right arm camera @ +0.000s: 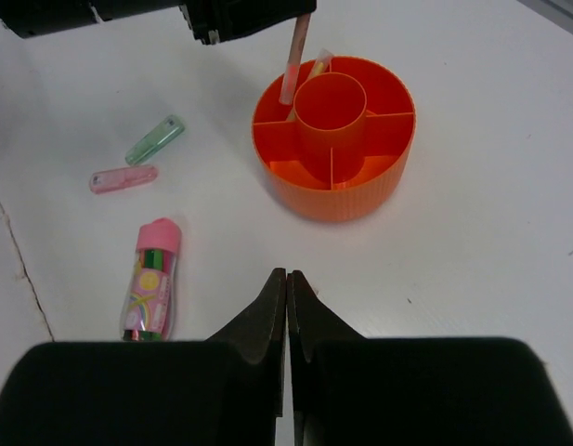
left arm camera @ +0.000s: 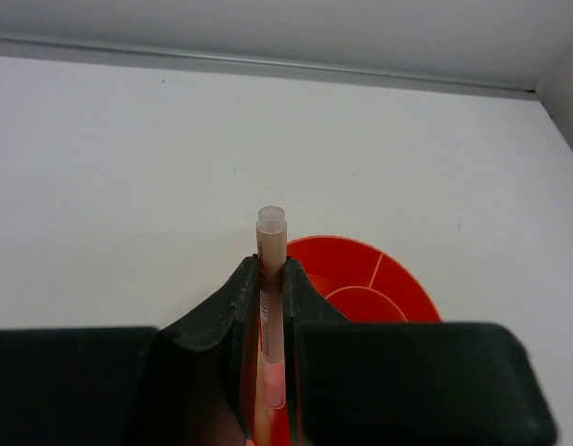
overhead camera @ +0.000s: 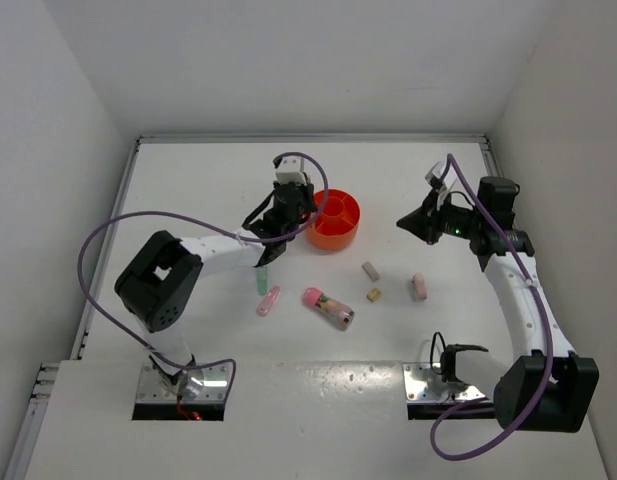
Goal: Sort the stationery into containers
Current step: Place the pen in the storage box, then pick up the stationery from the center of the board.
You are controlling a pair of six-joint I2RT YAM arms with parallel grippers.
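My left gripper is shut on the thin pink pen and holds it upright at the left rim of the orange organiser. In the right wrist view the pen dips into an outer compartment of the organiser, beside a cream stick. My right gripper is shut and empty, right of the organiser in the top view. On the table lie the green eraser, a pink eraser, the pink-capped tube, a beige eraser, a tan cube and another pink eraser.
White walls close the table at the back and on both sides. A purple cable loops over the left arm near the organiser. The loose items lie in a band in front of the organiser, between the two arms.
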